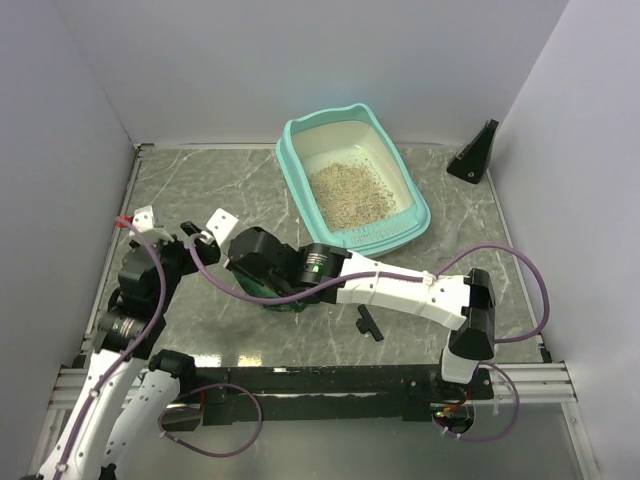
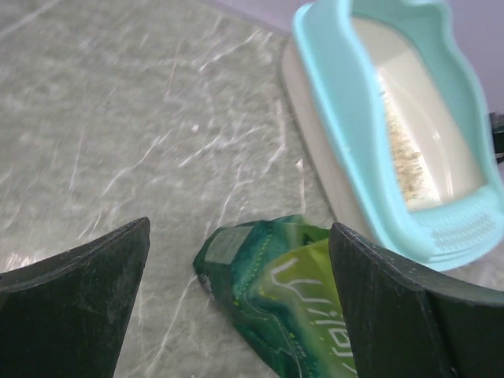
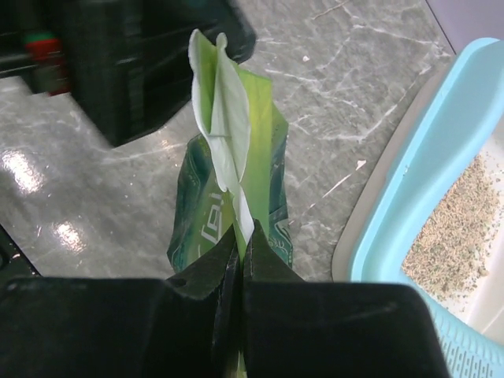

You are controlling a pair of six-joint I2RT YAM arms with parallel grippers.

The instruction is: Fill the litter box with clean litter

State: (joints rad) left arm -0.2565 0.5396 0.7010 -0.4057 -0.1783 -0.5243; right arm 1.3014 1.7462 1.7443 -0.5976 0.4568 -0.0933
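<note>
Near the far wall, centre-right: your litter box (image 1: 292,160) lies aslant on the worktop (image 1: 200,190); clean litter (image 1: 348,190) covers the middle of its cream pan; the far end of the pan is bare
Right tool (image 3: 240,244): pinched tight on the top fold of a green bag (image 3: 228,181); the bag hangs below the tool, just beside the box's near left rim; you cannot tell whether its bottom rests on the worktop
Left tool (image 2: 240,228): fingers wide apart, holding nothing; the bag shows low between them, untouched
In your way: the right arm stretches across the worktop in front of the box's near end; from above it hides most of the bag
Around: a small black piece (image 1: 368,323) lies on the worktop just beside the right forearm; a black wedge (image 1: 475,155) stands in the far right corner, apart from the box
</note>
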